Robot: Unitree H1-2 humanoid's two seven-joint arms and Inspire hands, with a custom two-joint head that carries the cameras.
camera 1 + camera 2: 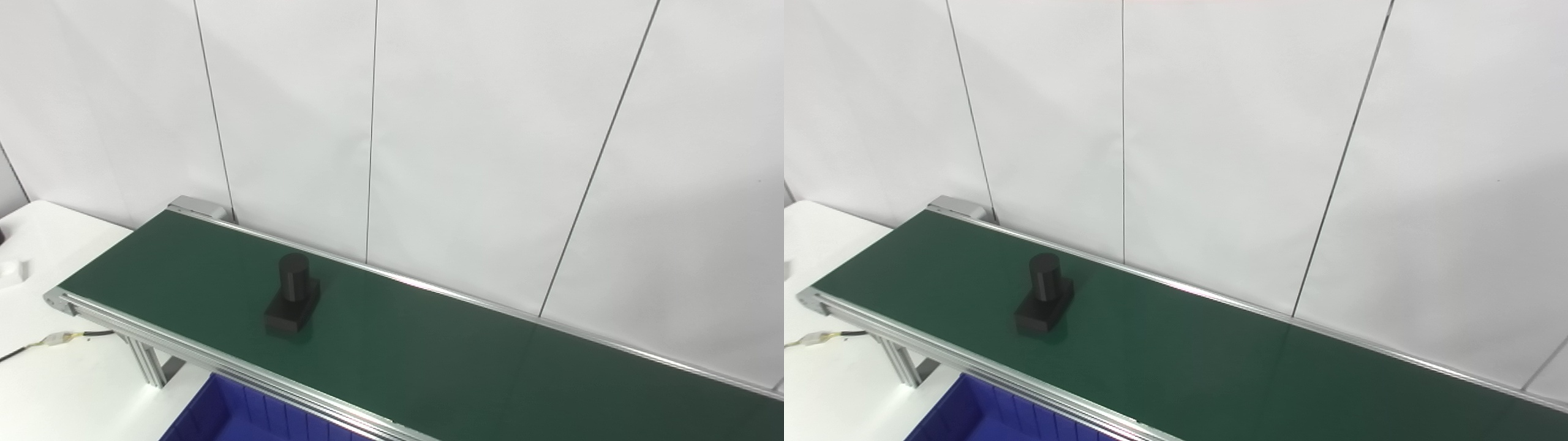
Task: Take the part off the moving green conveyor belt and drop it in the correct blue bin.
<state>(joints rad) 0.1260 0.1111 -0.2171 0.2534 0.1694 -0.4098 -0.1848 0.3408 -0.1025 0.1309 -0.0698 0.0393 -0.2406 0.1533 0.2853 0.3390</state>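
Black part point(293, 302) upright on green belt point(429, 349), blue bin point(245, 416) below near rail, hands out of view, finger state cannot be told

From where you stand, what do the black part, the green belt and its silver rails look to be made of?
The black part looks like matte plastic, maybe printed: dull, no glints, though painted metal can't be ruled out. The green belt looks like smooth rubber or PVC, with a faint sheen that mirrors the part. The silver rails look like brushed aluminium: pale grey, grooved along their length.
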